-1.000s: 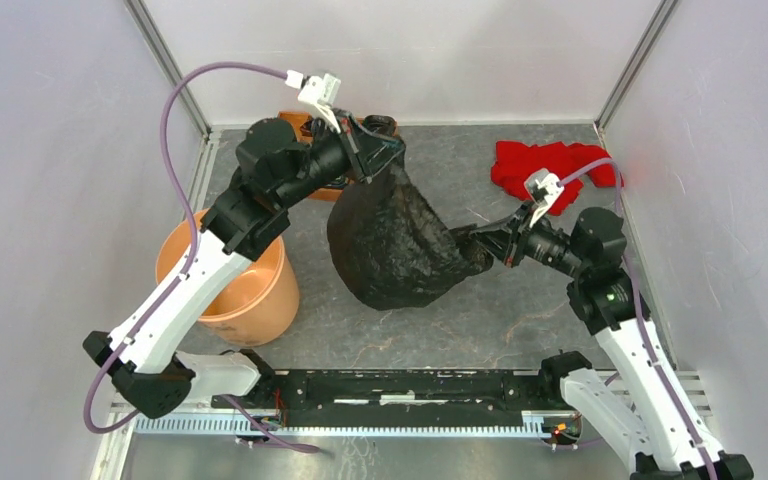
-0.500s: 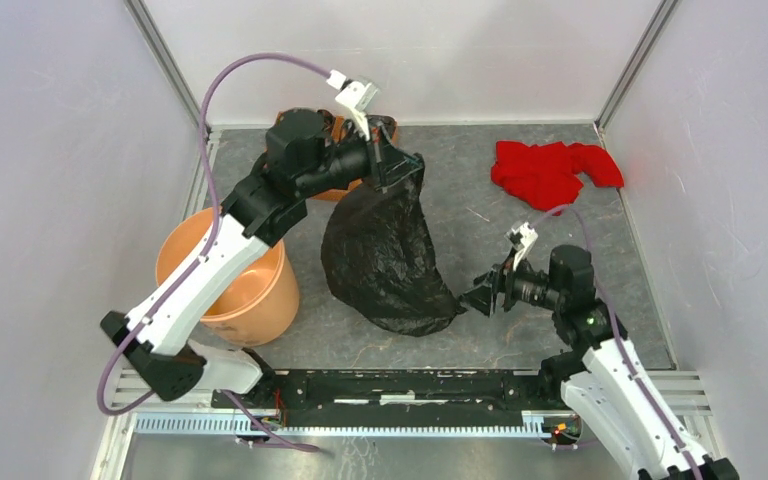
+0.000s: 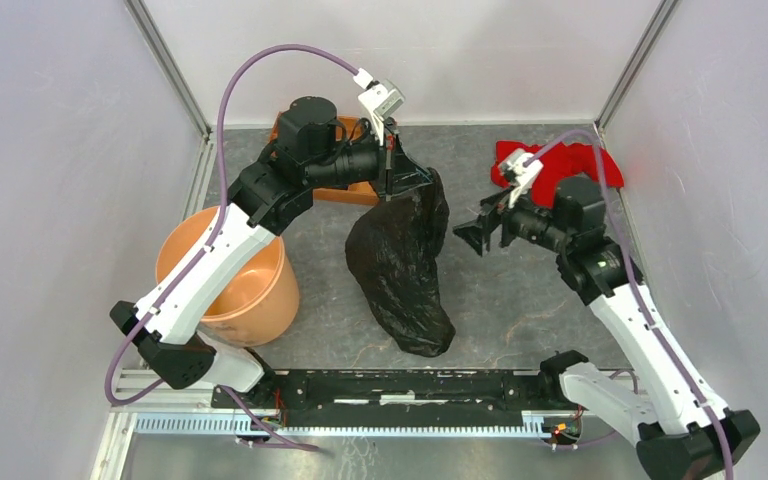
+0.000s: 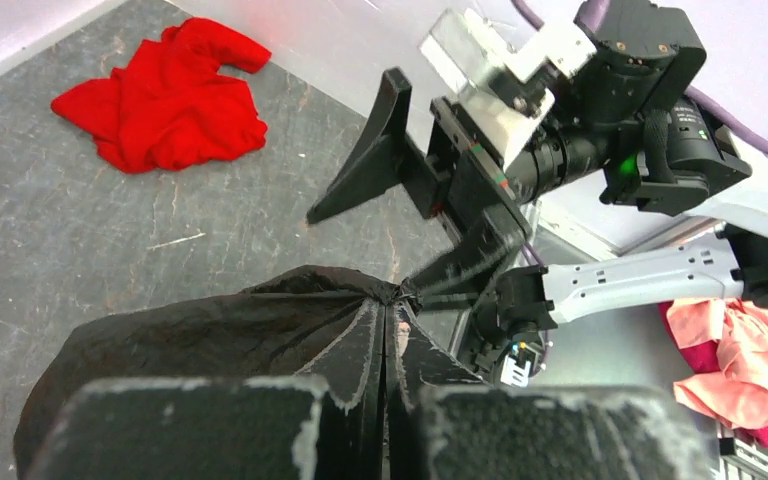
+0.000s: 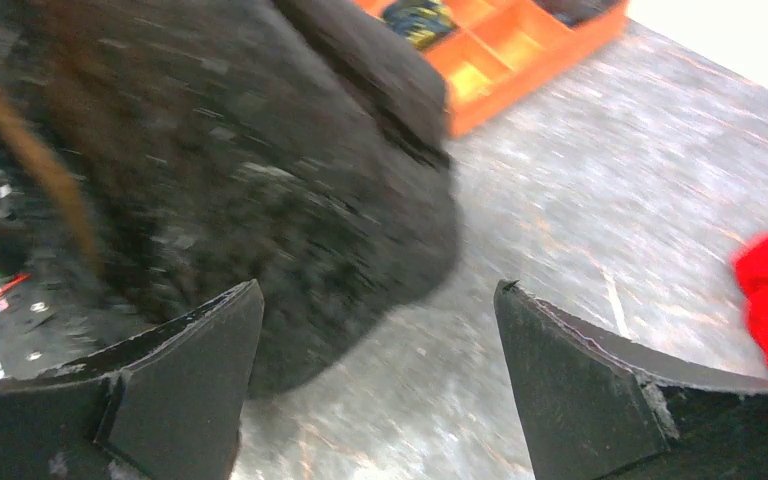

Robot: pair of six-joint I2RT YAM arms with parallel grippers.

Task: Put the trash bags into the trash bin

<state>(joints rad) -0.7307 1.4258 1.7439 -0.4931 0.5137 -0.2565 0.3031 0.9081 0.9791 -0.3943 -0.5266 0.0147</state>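
Top external view: right pincer (image 3: 470, 232), having released the trash bag (image 3: 400, 262), is retreating spread wide; left pincer (image 3: 392, 182) is gripping it alone, still outside the trash bin (image 3: 265, 300).

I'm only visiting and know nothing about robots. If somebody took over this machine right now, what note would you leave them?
Left gripper: shut on the bunched top of the bag, which hangs down at mid-table.
Right gripper: open, holding nothing, to the bag's right.
Bin: upright at the left, apart from the bag; no bag visible inside.
Done: bag picked up by the left arm.
Left: carry the bag over the bin, lower it in, release.
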